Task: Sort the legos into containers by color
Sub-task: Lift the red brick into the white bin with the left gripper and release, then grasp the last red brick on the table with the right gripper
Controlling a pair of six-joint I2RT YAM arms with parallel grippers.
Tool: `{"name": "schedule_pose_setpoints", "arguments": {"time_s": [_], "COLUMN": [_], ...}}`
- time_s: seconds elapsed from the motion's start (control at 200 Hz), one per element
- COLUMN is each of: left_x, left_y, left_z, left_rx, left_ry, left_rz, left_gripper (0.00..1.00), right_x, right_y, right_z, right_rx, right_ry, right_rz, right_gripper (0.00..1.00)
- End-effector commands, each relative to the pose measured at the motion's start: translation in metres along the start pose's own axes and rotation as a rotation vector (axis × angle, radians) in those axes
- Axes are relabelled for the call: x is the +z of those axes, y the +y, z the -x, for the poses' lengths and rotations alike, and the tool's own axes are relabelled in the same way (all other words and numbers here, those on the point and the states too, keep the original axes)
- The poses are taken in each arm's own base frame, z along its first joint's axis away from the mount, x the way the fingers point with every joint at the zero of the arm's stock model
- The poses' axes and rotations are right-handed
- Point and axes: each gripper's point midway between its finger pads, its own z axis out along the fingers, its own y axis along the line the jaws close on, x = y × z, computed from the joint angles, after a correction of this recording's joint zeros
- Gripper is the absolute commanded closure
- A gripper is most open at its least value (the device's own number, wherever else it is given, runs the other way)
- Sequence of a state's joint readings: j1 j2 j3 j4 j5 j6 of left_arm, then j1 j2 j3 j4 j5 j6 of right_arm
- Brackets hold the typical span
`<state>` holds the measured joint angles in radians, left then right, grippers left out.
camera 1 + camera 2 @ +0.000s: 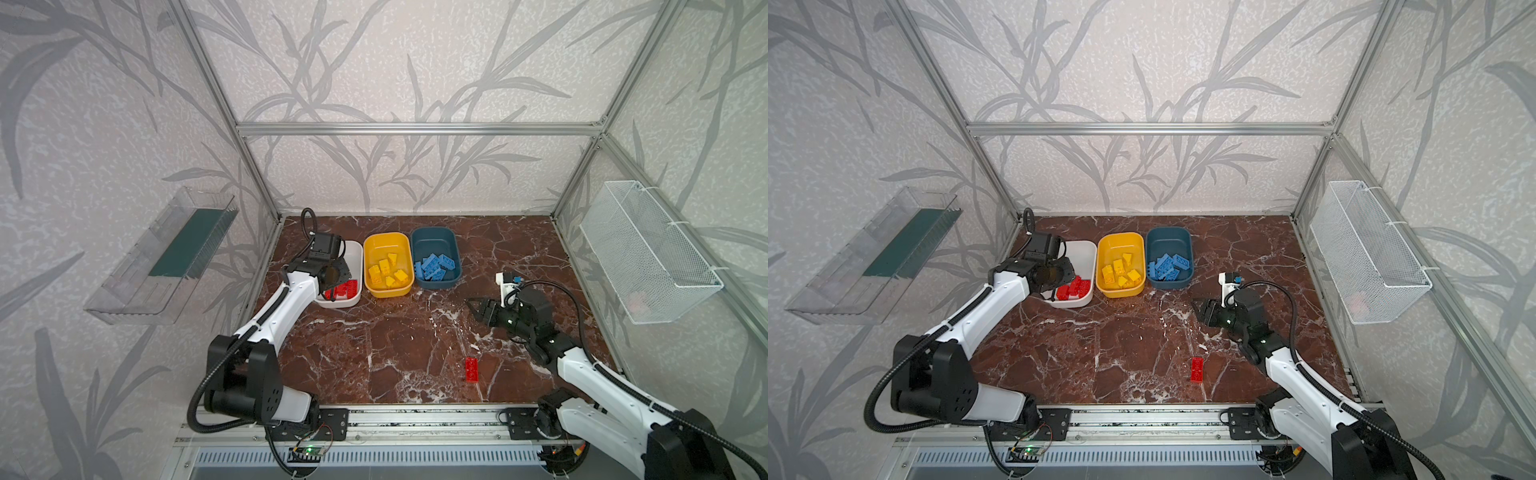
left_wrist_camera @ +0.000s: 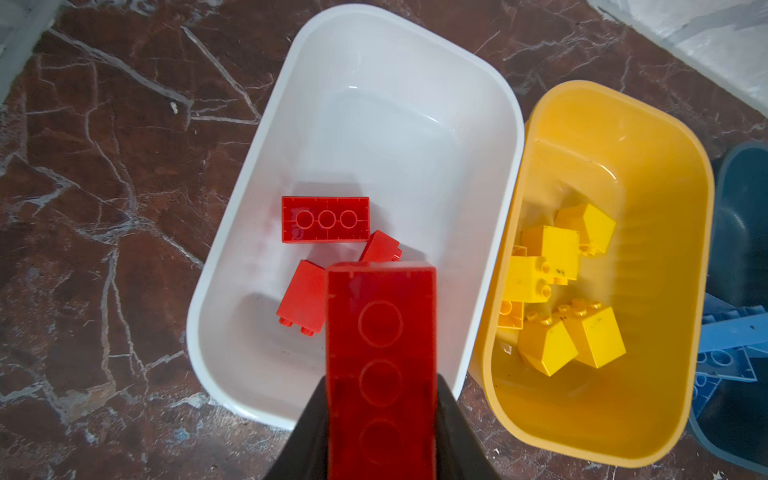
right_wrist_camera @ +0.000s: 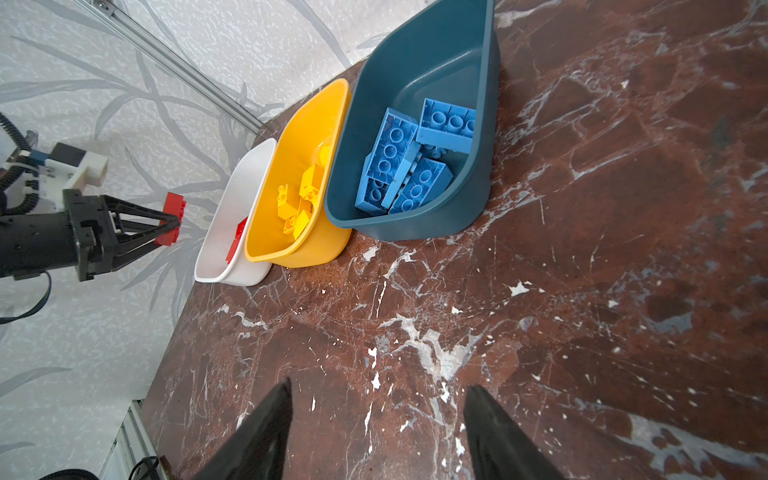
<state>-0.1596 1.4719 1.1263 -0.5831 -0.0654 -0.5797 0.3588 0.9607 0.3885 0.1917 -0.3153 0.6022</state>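
Two jaws of the left gripper point(image 3: 175, 226) are clamped on a long red brick point(image 2: 380, 332), held over the white tub point(image 2: 395, 124), where three red bricks point(image 2: 325, 219) lie. On the right gripper point(image 3: 377, 386) the jaws stand apart and empty above the marble table point(image 3: 582, 291), near the teal tub point(image 3: 415, 62) of blue bricks point(image 3: 390, 153); yellow bricks point(image 2: 548, 257) sit in the yellow tub point(image 3: 299, 137) between. One loose red brick point(image 1: 471, 369) lies toward the table's front.

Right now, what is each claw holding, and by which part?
Left claw: a long red brick, pinched across its long sides near the middle, above the white tub. Right claw: open, nothing held.
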Motion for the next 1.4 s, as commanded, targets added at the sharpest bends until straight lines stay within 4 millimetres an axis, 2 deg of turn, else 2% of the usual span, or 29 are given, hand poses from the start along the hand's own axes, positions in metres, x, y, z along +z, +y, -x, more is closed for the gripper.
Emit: {"name": "schedule_pose_setpoints", "arguments": {"time_s": [0.0, 0.125, 0.215, 0.295, 0.47, 0.63, 0.82, 0.96, 1.08, 1.394], "left_x": [0.003, 0.015, 0.021, 0.027, 0.028, 0.002, -0.051, -0.086, -0.107, -0.128], "left_y": [0.000, 0.004, 0.007, 0.009, 0.013, 0.007, -0.010, -0.020, -0.021, -0.013], "left_z": [0.008, 0.015, 0.018, 0.018, 0.022, 0.032, 0.043, 0.046, 0.042, 0.014], "left_rx": [-0.019, -0.032, -0.036, -0.040, -0.060, -0.070, -0.063, -0.042, -0.027, 0.012], "left_ry": [0.037, 0.046, 0.055, 0.070, 0.074, 0.042, -0.034, -0.101, -0.140, -0.182], "left_rz": [0.016, 0.044, 0.063, 0.075, 0.085, 0.045, -0.091, -0.179, -0.225, -0.289], "left_gripper": [0.73, 0.72, 0.66, 0.58, 0.32, 0.21, 0.02, 0.01, 0.01, 0.01], "right_x": [-0.003, -0.006, -0.007, -0.008, -0.012, -0.021, -0.040, -0.053, -0.058, -0.053], "right_y": [-0.001, -0.008, -0.010, -0.011, -0.011, -0.026, -0.037, -0.040, -0.040, -0.041], "right_z": [0.003, 0.003, 0.004, 0.003, 0.001, -0.016, -0.039, -0.051, -0.065, -0.098], "right_rx": [-0.008, -0.015, -0.014, -0.012, -0.014, -0.029, -0.017, -0.055, -0.081, -0.127], "right_ry": [-0.012, -0.013, -0.008, 0.005, 0.028, 0.090, 0.150, 0.170, 0.204, 0.316], "right_rz": [-0.011, -0.059, -0.081, -0.092, -0.135, -0.263, -0.393, -0.499, -0.553, -0.653], "right_gripper": [0.33, 0.33, 0.32, 0.32, 0.31, 0.28, 0.26, 0.22, 0.21, 0.17]}}
